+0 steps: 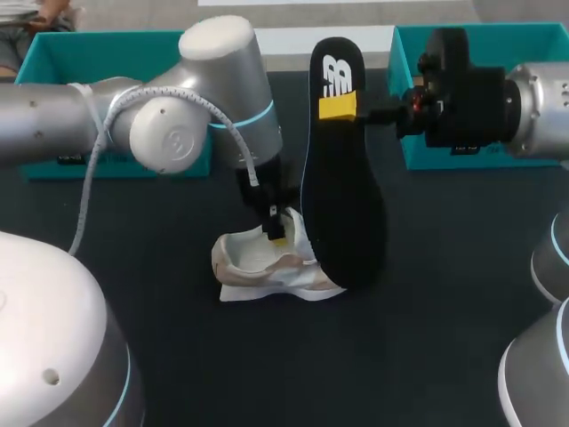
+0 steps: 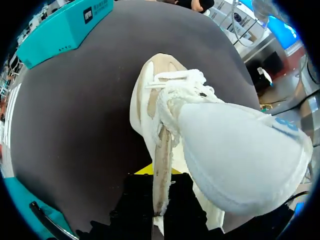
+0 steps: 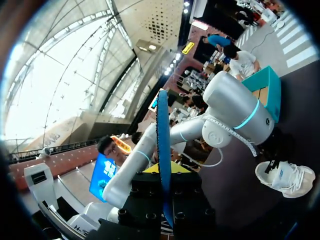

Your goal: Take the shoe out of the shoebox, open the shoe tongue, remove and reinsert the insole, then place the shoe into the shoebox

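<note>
A white and beige shoe [image 1: 258, 262] lies on the dark table, sole down. My left gripper [image 1: 276, 231] reaches down into its opening. In the left wrist view that gripper [image 2: 161, 176] is shut on the beige-edged rim of the shoe [image 2: 162, 150], right beside the big white padded tongue [image 2: 240, 160]. My right gripper [image 1: 338, 107] is shut on the black insole [image 1: 342, 196] near its heel end. The insole hangs upright, its toe end down just right of the shoe. In the right wrist view the insole [image 3: 162, 135] shows edge-on between the fingers of the right gripper [image 3: 164, 172].
One teal shoebox [image 1: 53, 62] stands at the back left behind my left arm, and a second teal box [image 1: 498, 40] at the back right behind my right wrist. Bare dark table [image 1: 267, 365] lies in front of the shoe.
</note>
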`<state>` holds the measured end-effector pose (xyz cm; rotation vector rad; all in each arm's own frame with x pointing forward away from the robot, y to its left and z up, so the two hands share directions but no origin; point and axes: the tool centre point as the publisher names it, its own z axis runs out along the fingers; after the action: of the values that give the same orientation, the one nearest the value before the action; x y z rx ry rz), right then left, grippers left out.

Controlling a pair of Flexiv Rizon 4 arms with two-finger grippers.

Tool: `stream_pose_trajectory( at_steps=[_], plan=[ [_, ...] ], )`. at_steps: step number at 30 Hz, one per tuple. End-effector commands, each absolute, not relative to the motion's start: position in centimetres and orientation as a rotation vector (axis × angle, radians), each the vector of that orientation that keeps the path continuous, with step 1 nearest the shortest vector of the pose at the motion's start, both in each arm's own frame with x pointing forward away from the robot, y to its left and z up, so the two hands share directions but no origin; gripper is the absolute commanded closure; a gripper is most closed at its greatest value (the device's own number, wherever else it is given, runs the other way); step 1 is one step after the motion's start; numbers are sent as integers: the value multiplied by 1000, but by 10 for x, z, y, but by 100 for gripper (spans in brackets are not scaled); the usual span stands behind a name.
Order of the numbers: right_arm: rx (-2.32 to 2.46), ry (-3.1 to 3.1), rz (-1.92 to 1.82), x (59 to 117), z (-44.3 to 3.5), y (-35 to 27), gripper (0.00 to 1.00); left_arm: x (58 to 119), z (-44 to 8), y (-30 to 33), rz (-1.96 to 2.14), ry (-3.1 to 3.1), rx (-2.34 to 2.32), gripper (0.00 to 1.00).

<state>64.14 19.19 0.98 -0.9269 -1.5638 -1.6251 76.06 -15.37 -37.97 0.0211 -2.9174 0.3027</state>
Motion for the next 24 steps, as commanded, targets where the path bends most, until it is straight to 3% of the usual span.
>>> stream_pose_trajectory(
  at_steps=[1, 11, 24],
  plan=[
    [-930, -1565, -1622, 642, 10, 195, 100, 779, -365, -155, 172, -2538, -386, 100],
    [-930, -1565, -1622, 642, 10, 195, 100, 773, -332, -154, -19, -1967, -1050, 100],
    [-930, -1565, -1622, 642, 10, 195, 100, 772, -324, -152, -28, -1972, -1063, 100]
  ],
)
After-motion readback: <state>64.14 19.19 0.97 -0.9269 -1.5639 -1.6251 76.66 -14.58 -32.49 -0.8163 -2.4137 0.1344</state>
